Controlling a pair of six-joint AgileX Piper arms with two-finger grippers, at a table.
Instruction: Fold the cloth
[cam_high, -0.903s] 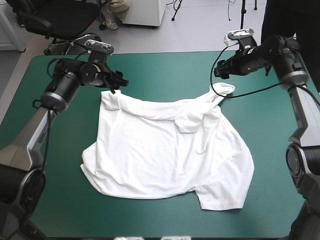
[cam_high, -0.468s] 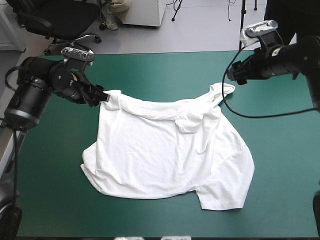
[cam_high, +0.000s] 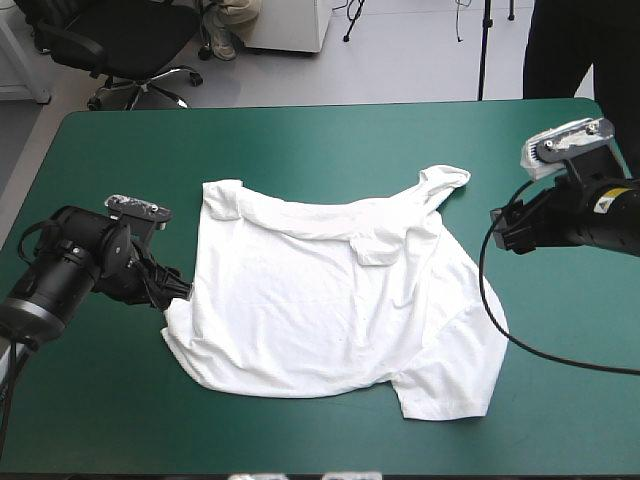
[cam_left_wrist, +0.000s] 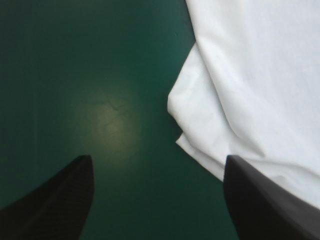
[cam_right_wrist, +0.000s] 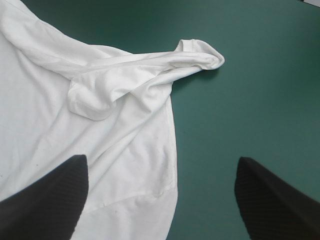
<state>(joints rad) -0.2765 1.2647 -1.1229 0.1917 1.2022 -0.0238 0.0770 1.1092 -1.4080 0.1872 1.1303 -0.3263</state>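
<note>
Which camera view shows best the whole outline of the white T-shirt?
The high view: the T-shirt lies spread on the teal-green cover, all its edges visible. The left wrist view shows only one edge with a small fold; the right wrist view shows one bunched corner and part of the body.

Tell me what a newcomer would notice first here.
The white T-shirt lies spread but rumpled mid-table on the teal-green cover, its far-right corner bunched into a roll. The left pincer sits open by its left edge. The right pincer, also open, hangs clear of its right side.
</note>
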